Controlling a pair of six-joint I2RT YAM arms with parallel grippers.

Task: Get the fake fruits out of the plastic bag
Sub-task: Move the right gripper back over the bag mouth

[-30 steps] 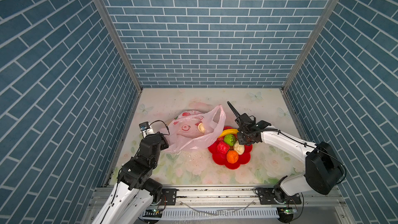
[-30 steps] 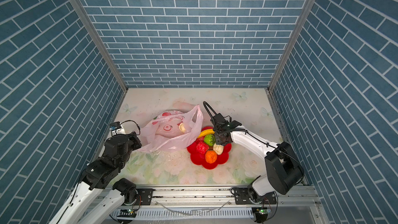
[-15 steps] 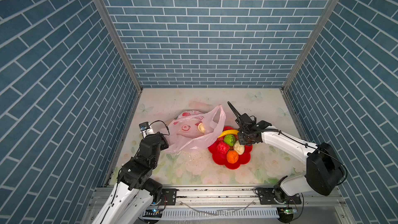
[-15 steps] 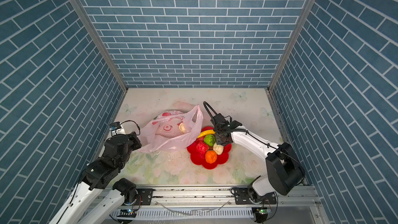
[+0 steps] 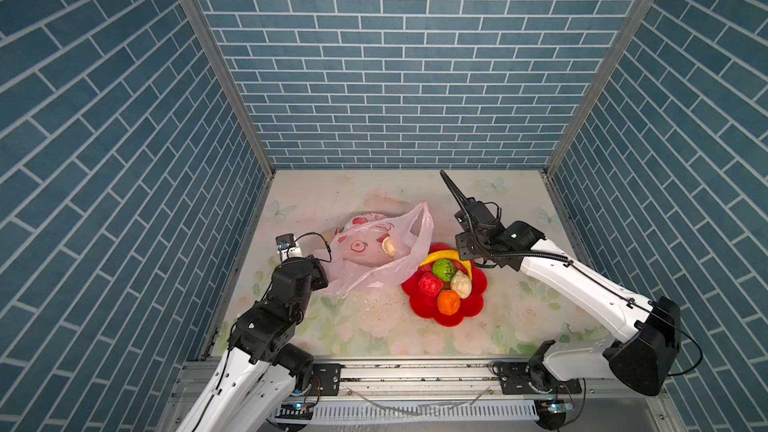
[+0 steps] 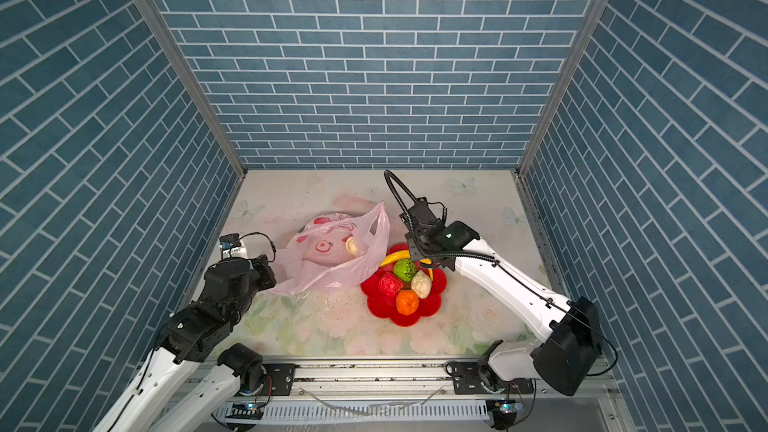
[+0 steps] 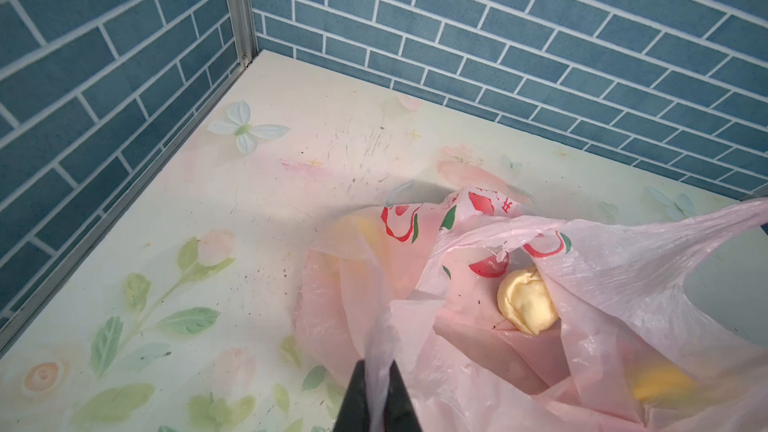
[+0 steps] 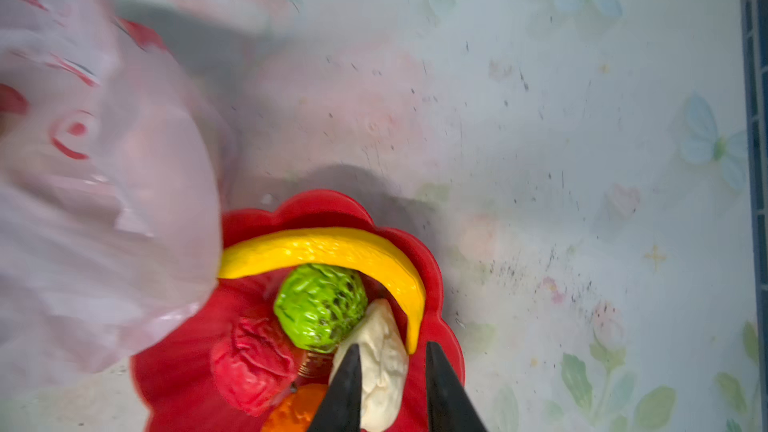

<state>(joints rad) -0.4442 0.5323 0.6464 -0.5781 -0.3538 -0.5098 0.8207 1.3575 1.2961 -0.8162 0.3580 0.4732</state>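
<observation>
- Pinching thin translucent pink plastic bag (image 7: 623,276) with left gripper (image 7: 380,392), pressed together.
- Rising high above cream-white bumpy plastic fruit (image 8: 382,351) on red flower-shaped dish (image 8: 178,376) with right gripper (image 8: 392,392), jaws partly open.

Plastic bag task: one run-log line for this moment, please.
left jaws: shut on plastic bag | right jaws: partly open high above cream fruit in red dish | dish holds five fruits | second cream fruit inside bag

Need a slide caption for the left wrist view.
Left claw pinches the bag; one cream fruit shows inside.
</observation>
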